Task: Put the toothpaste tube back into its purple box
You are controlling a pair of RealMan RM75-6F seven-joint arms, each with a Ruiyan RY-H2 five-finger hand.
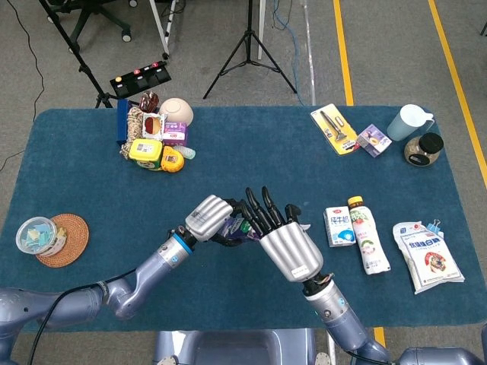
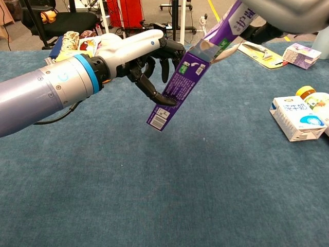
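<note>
The purple box (image 2: 175,95) hangs above the table, tilted steeply with its barcode end down. My left hand (image 2: 139,51) pinches its middle between thumb and fingers. From the box's open upper end sticks the purple and white toothpaste tube (image 2: 234,23), gripped by my right hand (image 2: 293,7) at the top edge of the chest view. In the head view my left hand (image 1: 207,217) and right hand (image 1: 288,247) meet over the table's front middle. Only a sliver of the box (image 1: 242,226) shows between them there.
A milk carton (image 1: 337,226), a bottle (image 1: 365,234) and a white bag (image 1: 426,255) lie to the right. A heap of small items (image 1: 156,137) sits back left. A bowl on a woven coaster (image 1: 46,237) is far left. A jug (image 1: 407,122) stands back right.
</note>
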